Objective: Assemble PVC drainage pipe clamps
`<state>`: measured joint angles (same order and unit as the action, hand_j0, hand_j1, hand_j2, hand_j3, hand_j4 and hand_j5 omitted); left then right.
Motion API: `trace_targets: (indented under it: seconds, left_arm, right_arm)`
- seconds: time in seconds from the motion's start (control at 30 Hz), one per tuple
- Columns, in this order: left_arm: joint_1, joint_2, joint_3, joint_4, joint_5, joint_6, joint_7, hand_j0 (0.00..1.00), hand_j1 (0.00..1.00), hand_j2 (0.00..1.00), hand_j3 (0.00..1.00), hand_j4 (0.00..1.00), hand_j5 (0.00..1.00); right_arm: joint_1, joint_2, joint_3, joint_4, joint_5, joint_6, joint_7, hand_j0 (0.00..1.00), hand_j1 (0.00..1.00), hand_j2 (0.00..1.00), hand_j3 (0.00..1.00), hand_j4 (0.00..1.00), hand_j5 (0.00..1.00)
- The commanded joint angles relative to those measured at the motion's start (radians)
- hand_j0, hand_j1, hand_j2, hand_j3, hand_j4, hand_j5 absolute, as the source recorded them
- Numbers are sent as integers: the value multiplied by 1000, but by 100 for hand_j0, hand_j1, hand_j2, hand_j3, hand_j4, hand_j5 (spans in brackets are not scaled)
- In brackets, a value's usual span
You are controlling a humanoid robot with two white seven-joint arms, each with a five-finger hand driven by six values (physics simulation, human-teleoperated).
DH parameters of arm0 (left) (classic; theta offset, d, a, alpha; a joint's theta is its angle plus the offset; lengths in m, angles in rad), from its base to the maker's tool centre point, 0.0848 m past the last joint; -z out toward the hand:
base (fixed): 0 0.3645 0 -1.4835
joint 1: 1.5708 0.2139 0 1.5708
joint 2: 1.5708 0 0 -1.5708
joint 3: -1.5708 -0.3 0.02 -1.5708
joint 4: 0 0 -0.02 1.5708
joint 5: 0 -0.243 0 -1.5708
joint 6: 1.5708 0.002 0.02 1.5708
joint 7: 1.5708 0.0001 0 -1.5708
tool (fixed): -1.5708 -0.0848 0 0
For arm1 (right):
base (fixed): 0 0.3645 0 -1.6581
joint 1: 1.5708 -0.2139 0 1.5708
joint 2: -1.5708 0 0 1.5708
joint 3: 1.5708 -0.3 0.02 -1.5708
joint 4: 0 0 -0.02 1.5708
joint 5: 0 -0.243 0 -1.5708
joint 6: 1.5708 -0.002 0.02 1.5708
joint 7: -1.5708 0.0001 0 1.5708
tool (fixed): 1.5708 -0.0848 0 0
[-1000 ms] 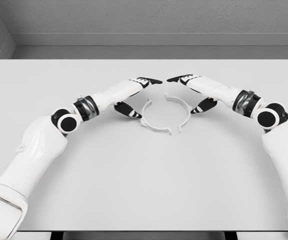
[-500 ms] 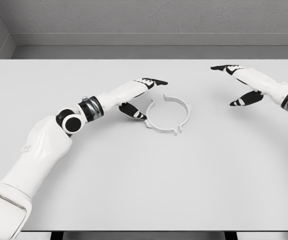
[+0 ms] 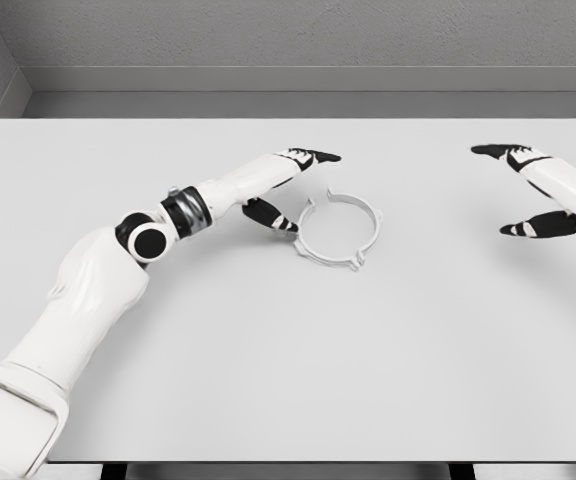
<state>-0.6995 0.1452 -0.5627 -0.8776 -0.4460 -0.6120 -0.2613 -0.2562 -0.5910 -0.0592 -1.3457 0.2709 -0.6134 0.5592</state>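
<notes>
Left hand: the left hand (image 3: 280, 185) lies over the middle of the table, its arm reaching in from the lower left corner, bent at the round black-and-white joint and running up and right; the palm is turned roughly toward the ring; the long fingers (image 3: 313, 156) stretch out to the right, dark-tipped, passing above the ring's upper left; the thumb (image 3: 270, 215) splays down and right, its tip just beside the ring's left edge; whether it touches cannot be told; the fingers are spread and hold nothing.

Right hand: the right hand (image 3: 543, 190) shows at the right edge, well apart from the ring; only the hand and a short stretch of white forearm are in view; its fingers (image 3: 501, 151) point left, the thumb (image 3: 540, 227) hangs lower and apart from them; the hand is open with nothing in it.

Clamp ring: the pipe clamp (image 3: 338, 229) is a thin white ring lying flat on the table, a little above and right of centre; small tabs stick out from its rim at the upper left, upper right and lower right; a narrow gap shows at the top; no hand grasps it.

Table: the table (image 3: 298, 370) is a plain pale grey top; a grey wall stands behind its far edge.
</notes>
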Motion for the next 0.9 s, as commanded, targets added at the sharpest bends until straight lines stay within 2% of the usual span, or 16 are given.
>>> trace_targets:
  seconds: [0.0, 0.1, 0.27, 0.4, 0.57, 0.87]
  left_arm:
    - [0, 19, 9, -1, 10, 1, 1, 100, 100, 100, 100, 100, 100]
    - [-3, 68, 18, -27, 23, 1, 2, 100, 100, 100, 100, 100, 100]
    - [51, 120, 9, -175, 21, 1, -12, 100, 100, 100, 100, 100, 100]
    - [58, 114, 7, -187, 20, 1, -32, 100, 100, 100, 100, 100, 100]
    - [81, 111, -14, -247, 17, 1, -38, 100, 100, 100, 100, 100, 100]
    - [103, 80, -25, -251, 10, 1, -42, 100, 100, 100, 100, 100, 100]
  right_arm:
    - [0, 0, -16, 11, -29, 3, -2, 100, 100, 100, 100, 100, 100]
    - [0, 5, -14, 10, -33, 3, -4, 100, 100, 100, 100, 100, 100]
    - [-3, 7, -13, 7, -33, 3, -4, 100, 100, 100, 100, 100, 100]
    - [-5, 7, -13, 5, -33, 3, -4, 100, 100, 100, 100, 100, 100]
    - [-5, 7, -13, 7, -33, 3, -4, 100, 100, 100, 100, 100, 100]
    - [-5, 7, -13, 10, -33, 3, -4, 100, 100, 100, 100, 100, 100]
